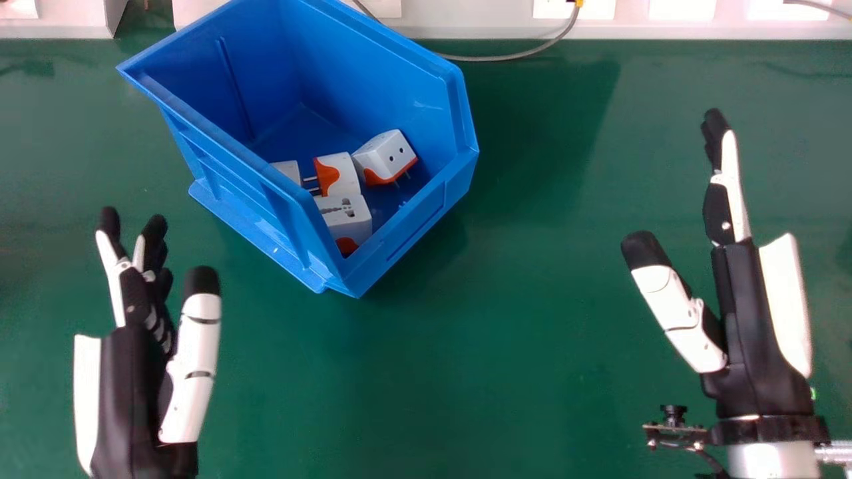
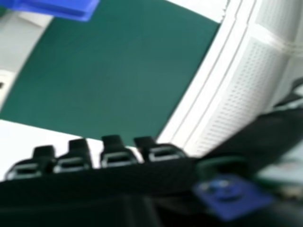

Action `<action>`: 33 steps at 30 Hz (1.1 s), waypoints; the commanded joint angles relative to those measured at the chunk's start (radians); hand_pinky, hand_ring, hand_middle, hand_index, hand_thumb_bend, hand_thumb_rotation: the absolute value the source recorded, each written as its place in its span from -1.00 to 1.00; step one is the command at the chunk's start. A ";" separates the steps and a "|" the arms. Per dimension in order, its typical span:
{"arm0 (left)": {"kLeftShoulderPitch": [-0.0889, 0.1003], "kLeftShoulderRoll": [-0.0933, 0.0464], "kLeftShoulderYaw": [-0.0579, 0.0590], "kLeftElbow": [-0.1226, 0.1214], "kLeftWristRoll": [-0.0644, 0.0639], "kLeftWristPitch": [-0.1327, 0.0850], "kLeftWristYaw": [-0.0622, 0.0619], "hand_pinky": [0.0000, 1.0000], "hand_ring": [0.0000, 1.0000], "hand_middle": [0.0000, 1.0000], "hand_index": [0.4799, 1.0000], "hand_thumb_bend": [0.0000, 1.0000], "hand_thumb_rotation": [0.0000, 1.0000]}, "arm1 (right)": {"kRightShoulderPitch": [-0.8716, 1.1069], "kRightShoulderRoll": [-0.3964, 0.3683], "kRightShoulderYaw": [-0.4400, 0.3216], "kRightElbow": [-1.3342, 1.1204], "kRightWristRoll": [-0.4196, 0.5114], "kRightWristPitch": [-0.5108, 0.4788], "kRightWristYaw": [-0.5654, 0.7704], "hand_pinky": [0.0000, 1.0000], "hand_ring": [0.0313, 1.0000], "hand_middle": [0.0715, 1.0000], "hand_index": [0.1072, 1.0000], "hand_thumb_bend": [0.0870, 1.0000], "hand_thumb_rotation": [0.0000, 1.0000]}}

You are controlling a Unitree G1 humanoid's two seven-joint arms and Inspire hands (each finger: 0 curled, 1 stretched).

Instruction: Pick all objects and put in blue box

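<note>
Looking at four plug adapters sitting in the blue box (image 1: pixel 373 73), which is beyond the left hand (image 1: pixel 130 372) and over toward its thumb side. From the right hand (image 1: pixel 752 319), the box is well off past the thumb, a bit farther out. Both hands are spread, fingers straight and pointing away over the green desk (image 1: pixel 532 299), thumbs held apart on the inner sides, nothing in either one. In its own close-up the right hand (image 2: pixel 116 156) has its fingertips lined up with small gaps between them.

The box's long axis runs slantwise, from out beyond the left hand back toward the gap between the hands, and the low lip is the end nearer that gap. The two-hole adapter (image 1: pixel 385 158) is the one nearest the right hand, tilted, pins angled down and toward the lip. Next to it, the orange-ended adapter (image 1: pixel 339 174) lies on its side with its pins aimed toward the left hand's side. The multi-slot adapter (image 1: pixel 346 216) is closer in, socket face up. Last one, the half-hidden adapter (image 1: pixel 287 169), is behind the box wall nearest the left hand, so can't tell which way it points.
</note>
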 commanded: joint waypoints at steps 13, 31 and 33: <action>-0.088 0.040 0.030 0.044 0.006 0.060 0.037 1.00 0.98 0.95 0.91 -0.24 0.66 | -0.113 0.066 -0.045 0.044 0.116 0.094 0.155 1.00 1.00 1.00 1.00 -0.11 1.00; -0.158 -0.002 -0.022 0.118 0.033 0.027 0.081 1.00 1.00 1.00 1.00 -0.33 0.77 | -0.129 0.106 -0.118 0.080 0.110 0.123 0.153 0.97 1.00 1.00 1.00 -0.33 1.00; -0.160 -0.004 -0.030 0.118 0.033 0.028 0.081 1.00 1.00 1.00 0.99 -0.36 0.80 | -0.133 0.096 -0.128 0.075 0.104 0.125 0.159 0.92 1.00 1.00 1.00 -0.31 1.00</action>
